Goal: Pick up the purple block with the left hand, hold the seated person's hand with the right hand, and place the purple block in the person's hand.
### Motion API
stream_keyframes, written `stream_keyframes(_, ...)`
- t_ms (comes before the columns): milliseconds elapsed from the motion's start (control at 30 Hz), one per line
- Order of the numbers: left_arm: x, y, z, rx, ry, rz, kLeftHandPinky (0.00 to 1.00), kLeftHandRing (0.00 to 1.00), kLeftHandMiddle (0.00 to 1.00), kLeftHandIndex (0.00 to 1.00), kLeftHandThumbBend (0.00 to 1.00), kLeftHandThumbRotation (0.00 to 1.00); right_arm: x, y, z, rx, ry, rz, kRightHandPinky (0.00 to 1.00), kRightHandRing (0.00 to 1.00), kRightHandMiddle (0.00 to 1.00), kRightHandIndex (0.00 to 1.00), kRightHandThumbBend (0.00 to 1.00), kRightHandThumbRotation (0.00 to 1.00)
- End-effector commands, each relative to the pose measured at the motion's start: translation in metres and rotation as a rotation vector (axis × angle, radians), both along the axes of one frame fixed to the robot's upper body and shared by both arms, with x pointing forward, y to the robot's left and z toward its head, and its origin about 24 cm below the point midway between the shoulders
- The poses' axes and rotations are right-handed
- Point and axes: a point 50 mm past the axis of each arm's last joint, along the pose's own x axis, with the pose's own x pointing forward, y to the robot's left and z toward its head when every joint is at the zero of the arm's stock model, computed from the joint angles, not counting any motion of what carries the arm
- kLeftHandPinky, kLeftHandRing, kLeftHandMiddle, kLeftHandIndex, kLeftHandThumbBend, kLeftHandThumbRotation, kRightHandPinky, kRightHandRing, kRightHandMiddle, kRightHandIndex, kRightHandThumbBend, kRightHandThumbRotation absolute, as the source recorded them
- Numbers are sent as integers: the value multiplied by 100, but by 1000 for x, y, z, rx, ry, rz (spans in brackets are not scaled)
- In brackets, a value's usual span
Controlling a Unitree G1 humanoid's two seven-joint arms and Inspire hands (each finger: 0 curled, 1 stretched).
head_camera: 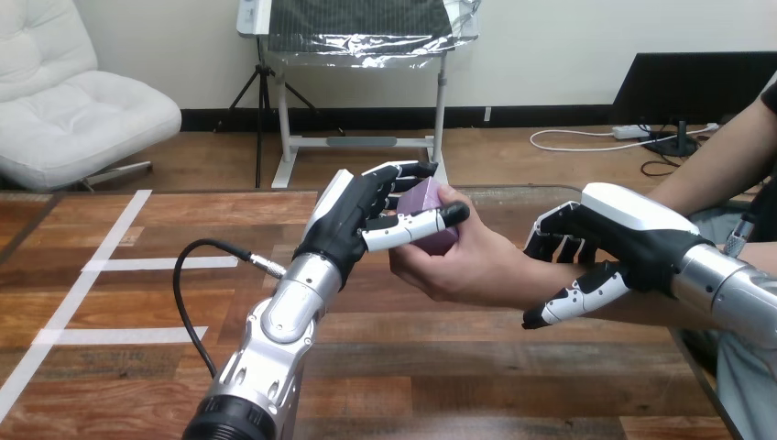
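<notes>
The left robot hand [353, 220] is closed round the purple block [424, 196]. Its fingers curl over the block's top and its thumb lies across the face turned toward the camera. The block sits against the fingers of the person's hand [467, 266], which cups it from the right and from beneath, so both hands are on it. Only part of the block's top and a lower corner show. It looks roughly cubical and sits tilted, and no long axis can be made out.

The right robot hand [623, 234] is to the right of the person's hand, wrapped round the person's wrist [536, 273]. Its fingers curl over the top and its thumb reaches under.

The person's hand is raised above the table [458, 385], with bare wood below it and on its near side. The table's far edge runs just beyond it. White tape lines [110, 264] lie well to its left.
</notes>
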Motion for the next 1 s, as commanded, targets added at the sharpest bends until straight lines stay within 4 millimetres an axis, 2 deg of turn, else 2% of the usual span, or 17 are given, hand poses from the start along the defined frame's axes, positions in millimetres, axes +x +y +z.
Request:
stream_keyframes(0, 6, -1, 19, 15, -78, -17, 79, 89, 89, 86, 90, 84, -8, 0, -23, -9, 80, 3, 53, 63, 66, 68, 82, 32)
stream_keyframes(333, 5, 0, 17, 9, -86, -9, 87, 93, 91, 88, 97, 91, -8, -2, -24, -1, 77, 2, 59, 72, 73, 74, 85, 39)
stream_keyframes(400, 4, 1, 17, 9, -84, -7, 88, 93, 91, 89, 98, 92, -8, -2, -24, -2, 79, 0, 61, 75, 76, 77, 87, 45)
stream_keyframes(700, 3, 3, 15, -5, -84, 11, 95, 94, 90, 89, 100, 95, -9, -4, -25, 15, 89, -19, 67, 84, 84, 86, 96, 60)
stream_keyframes(833, 3, 4, 14, -12, -82, 17, 97, 95, 89, 89, 100, 96, -10, -3, -24, 19, 74, -16, 70, 87, 87, 89, 98, 64)
stream_keyframes(967, 2, 5, 14, -10, -88, 20, 98, 95, 90, 89, 100, 97, -10, -3, -24, 27, 62, -19, 75, 90, 90, 91, 96, 64)
